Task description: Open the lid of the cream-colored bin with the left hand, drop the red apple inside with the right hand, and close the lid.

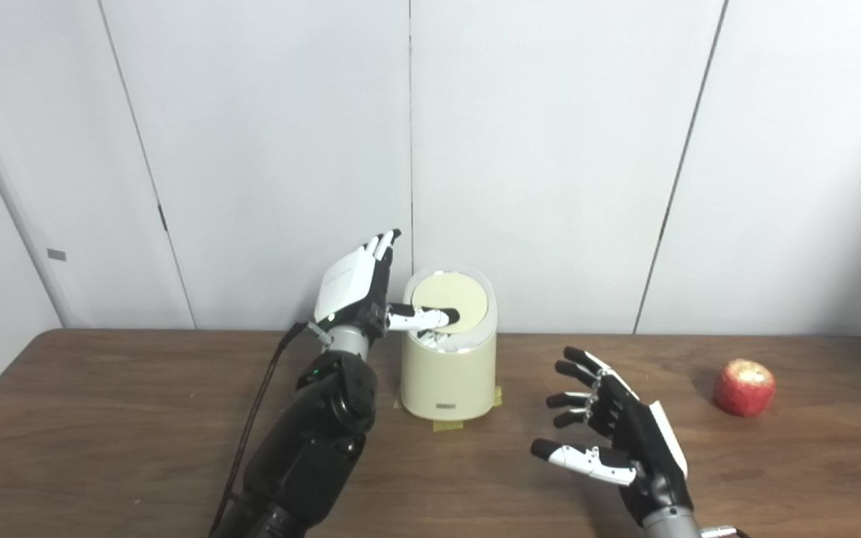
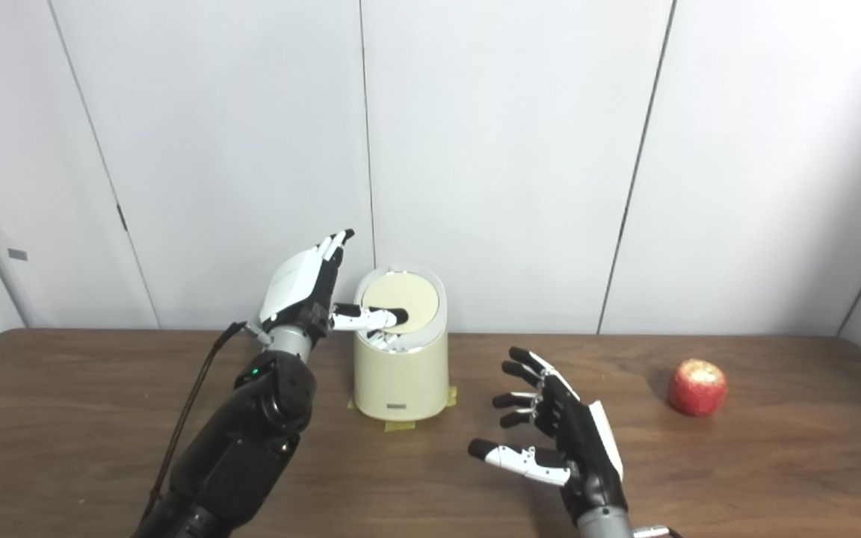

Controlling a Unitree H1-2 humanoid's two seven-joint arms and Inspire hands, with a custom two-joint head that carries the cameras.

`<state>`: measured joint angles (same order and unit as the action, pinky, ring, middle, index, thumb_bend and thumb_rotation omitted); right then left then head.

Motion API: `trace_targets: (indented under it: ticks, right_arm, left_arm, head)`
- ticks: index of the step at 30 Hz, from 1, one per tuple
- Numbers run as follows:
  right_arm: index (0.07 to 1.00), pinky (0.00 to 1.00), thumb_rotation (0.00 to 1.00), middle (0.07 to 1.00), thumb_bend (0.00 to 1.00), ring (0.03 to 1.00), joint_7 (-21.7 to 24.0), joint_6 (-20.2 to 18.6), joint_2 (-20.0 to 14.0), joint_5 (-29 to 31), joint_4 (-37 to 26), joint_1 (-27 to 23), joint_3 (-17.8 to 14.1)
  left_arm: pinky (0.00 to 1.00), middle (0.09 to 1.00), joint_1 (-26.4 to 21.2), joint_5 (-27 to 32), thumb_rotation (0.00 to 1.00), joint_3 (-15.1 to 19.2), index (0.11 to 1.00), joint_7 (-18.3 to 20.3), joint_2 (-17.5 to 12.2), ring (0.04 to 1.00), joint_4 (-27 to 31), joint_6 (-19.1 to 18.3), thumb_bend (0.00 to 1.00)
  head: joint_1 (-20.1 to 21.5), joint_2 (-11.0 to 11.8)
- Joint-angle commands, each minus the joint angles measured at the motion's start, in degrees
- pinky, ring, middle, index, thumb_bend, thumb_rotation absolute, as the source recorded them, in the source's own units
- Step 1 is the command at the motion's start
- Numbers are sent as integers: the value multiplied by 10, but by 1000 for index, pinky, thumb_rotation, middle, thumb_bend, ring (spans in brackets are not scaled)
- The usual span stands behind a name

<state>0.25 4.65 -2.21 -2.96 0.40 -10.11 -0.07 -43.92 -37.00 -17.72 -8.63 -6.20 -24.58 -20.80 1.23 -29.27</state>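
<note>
Two hands, both unclenched and holding nothing: left hand [image 1: 359,288] thumbs the cream-colored cylindrical plastic bin's [image 1: 449,373] tilted round lid [image 1: 451,300], opening it; right hand [image 1: 617,441] next must reach the red apple [image 1: 744,387] at three o'clock.

The bin [image 1: 448,370] stands upright on the table [image 1: 102,418]. The left hand [image 1: 359,288] is raised beside it, fingers apart, thumb resting on the tilted lid [image 1: 451,300]. The right hand [image 1: 617,437] hovers empty with fingers spread, well apart from the apple [image 1: 744,387].
</note>
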Motion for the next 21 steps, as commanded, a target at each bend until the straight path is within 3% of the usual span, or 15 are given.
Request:
trace_targets:
  ticks: [1,6,8,10,14,16,21]
  right_arm:
    - [826,510,158,806,808,632,-2,4,3,2,-20,-16,1]
    - [825,512,151,807,805,633,-1,3,4,3,-23,-15,1]
    - [823,521,145,805,805,630,0,2,4,6,-23,-16,0]
    - [823,524,142,804,805,628,-1,2,4,5,-22,-16,1]
    - [824,514,144,804,804,625,-2,2,2,-1,-22,-16,2]
    - [826,516,152,805,807,631,-2,4,1,0,-18,-17,1]
    - [821,522,140,801,810,626,0,5,2,5,-17,-18,-1]
  left_arm:
    - [840,1000,-37,-26,164,-10,1000,-8,-2,1000,2,-6,927]
    - [770,1000,-46,-120,140,-53,1000,-7,-19,990,-1,-54,935]
    - [720,1000,-47,-182,59,-58,1000,7,-23,965,2,-60,941]
    - [700,1000,-44,-248,26,-52,1000,36,-24,958,10,-61,940]
    - [685,1000,-38,-354,1,-42,1000,117,-30,978,42,-61,843]
    - [683,1000,-35,-401,0,-42,1000,162,-33,964,56,-61,853]
    - [673,1000,-21,-439,0,-35,1000,214,-33,959,83,-61,872]
  head:
    - [0,0]
    - [-1,-1]
    - [-2,-1]
    - [-3,-1]
    - [-5,0]
    - [-5,0]
    - [-6,-1]
